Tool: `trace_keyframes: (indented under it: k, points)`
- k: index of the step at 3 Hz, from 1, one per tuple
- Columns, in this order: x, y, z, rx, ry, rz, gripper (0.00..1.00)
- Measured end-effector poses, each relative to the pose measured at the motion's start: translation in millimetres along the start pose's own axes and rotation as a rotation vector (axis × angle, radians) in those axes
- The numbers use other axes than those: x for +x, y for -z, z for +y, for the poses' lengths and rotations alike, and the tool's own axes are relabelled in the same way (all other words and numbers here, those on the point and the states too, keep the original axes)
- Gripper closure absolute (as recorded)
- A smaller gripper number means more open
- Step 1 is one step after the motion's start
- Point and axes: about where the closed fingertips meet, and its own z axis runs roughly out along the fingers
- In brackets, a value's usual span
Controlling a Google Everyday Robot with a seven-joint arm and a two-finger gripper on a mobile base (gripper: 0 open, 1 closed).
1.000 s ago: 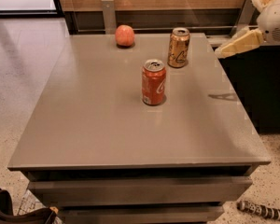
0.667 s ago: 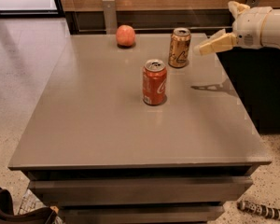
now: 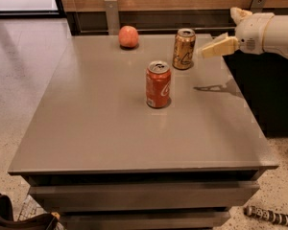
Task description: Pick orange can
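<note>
The gripper [image 3: 209,51] hangs above the far right part of the table [image 3: 110,138], reaching in from 3 o'clock on its white arm [image 3: 269,32]. Whether it is spread or pressed together cannot be told from this angle. Over the last second it has travelled steadily toward 9 o'clock: it started out past the table's right edge, then crossed over the tabletop, and its tip now sits just beside the orange can [image 3: 184,48], level with the can's upper half. A narrow gap shows between them, so they appear apart, not touching.

The orange can stands upright at about 1 o'clock from the table's centre and has not shifted during the approach. The gripper's shadow [image 3: 215,87] has slid inward with it and now falls on the tabletop at 5 o'clock from the can.

Further out, the red can [image 3: 158,84] stands upright at 7 o'clock from the orange can, well apart from the gripper's line of travel. The round fruit [image 3: 128,36] rests at 9 o'clock from the orange can, near the table's far edge. Neither has moved.

Judging by this, the reach is nearly done and the grasp has not begun. The remaining move looks like a short advance at 9 o'clock to bring the can inside the gripper, with care not to nudge it over.
</note>
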Motion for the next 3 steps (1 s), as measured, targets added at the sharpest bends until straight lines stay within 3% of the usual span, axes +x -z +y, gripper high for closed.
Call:
trace_keyframes:
  k: [1, 2, 3]
  points:
    - [19, -21, 1, -0.025, -0.09, -0.037, 0.0]
    - [39, -68, 12, -0.08, -0.211, -0.105, 0.0]
    - [44, -83, 16, -0.101, -0.245, -0.126, 0.0]
